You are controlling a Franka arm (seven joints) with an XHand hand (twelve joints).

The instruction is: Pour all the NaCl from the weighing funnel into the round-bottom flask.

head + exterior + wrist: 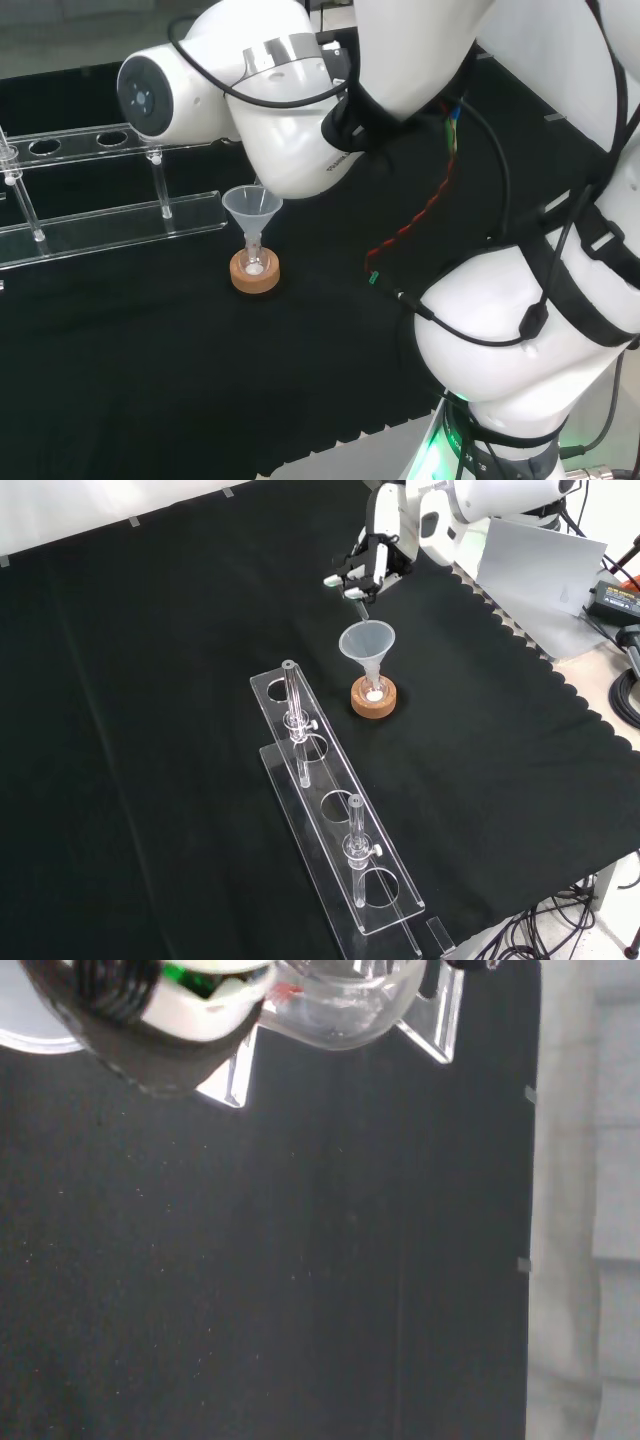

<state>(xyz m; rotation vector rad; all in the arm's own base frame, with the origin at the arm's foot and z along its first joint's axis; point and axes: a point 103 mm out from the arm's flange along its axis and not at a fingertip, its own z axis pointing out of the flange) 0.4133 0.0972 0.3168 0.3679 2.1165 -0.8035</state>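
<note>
A small round-bottom flask (374, 692) stands on a cork ring (374, 704) with a clear plastic funnel (367, 640) in its neck. White powder lies in the flask's bottom (255, 266). In the front view the hand (372, 562) hovers just beyond and above the funnel, its fingers curled round a small clear weighing funnel (357, 590) whose tip points down toward the funnel's far rim. In the wrist view a black and white finger (170, 1015) lies beside the clear rounded weighing funnel (345, 1005). I cannot tell whether any powder is left in it.
A long clear acrylic rack (335, 825) holding two glass tubes runs from beside the flask toward the cloth's near edge in the front view. The same rack (100, 215) lies left of the flask in the head view. The arm's white links (290, 130) hang over the flask.
</note>
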